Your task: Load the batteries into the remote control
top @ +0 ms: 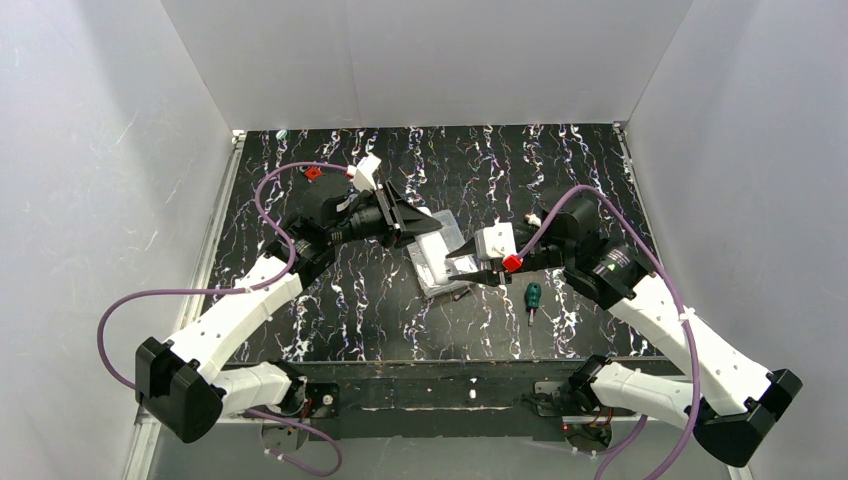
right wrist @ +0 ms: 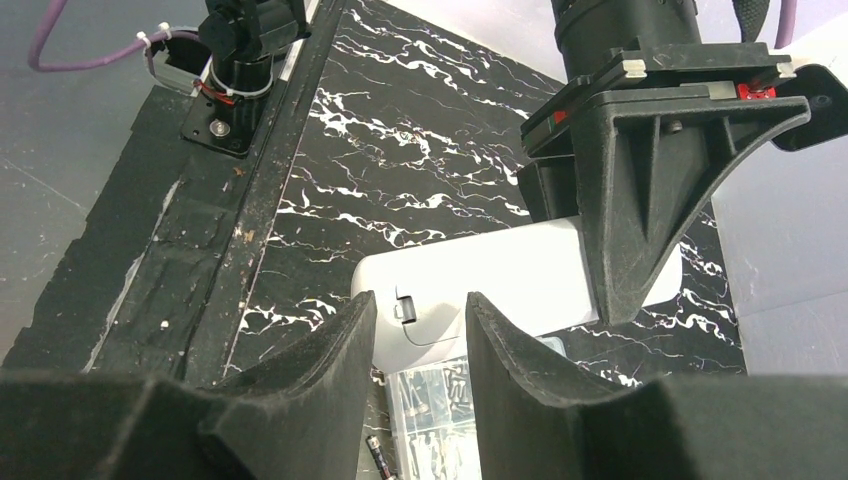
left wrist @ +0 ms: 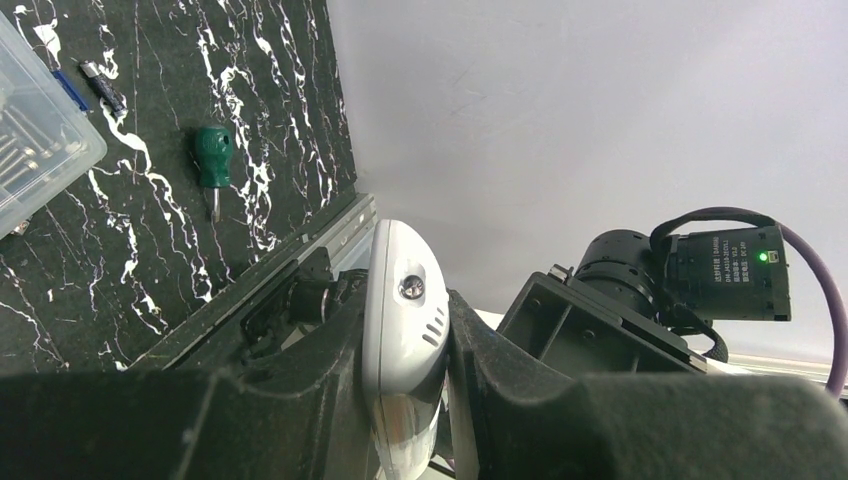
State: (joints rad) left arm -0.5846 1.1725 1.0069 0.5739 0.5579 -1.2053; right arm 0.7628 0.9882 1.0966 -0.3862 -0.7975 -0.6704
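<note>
The white remote control (top: 430,247) is held off the table by my left gripper (top: 405,222), whose fingers are shut on its sides. In the left wrist view the remote (left wrist: 403,330) stands edge-on between the pads, a small screw at its end. In the right wrist view its back (right wrist: 500,285) faces me, with the battery-cover latch (right wrist: 404,308) showing. My right gripper (right wrist: 415,345) is open and empty, with its fingertips just short of the latch end. One battery (right wrist: 378,455) lies on the table below; it also shows in the left wrist view (left wrist: 103,85).
A clear compartment box (top: 446,272) of small parts lies on the black marbled table under both grippers; it also shows in the wrist views (left wrist: 35,140) (right wrist: 440,410). A green-handled screwdriver (top: 533,296) lies right of it. White walls surround the table.
</note>
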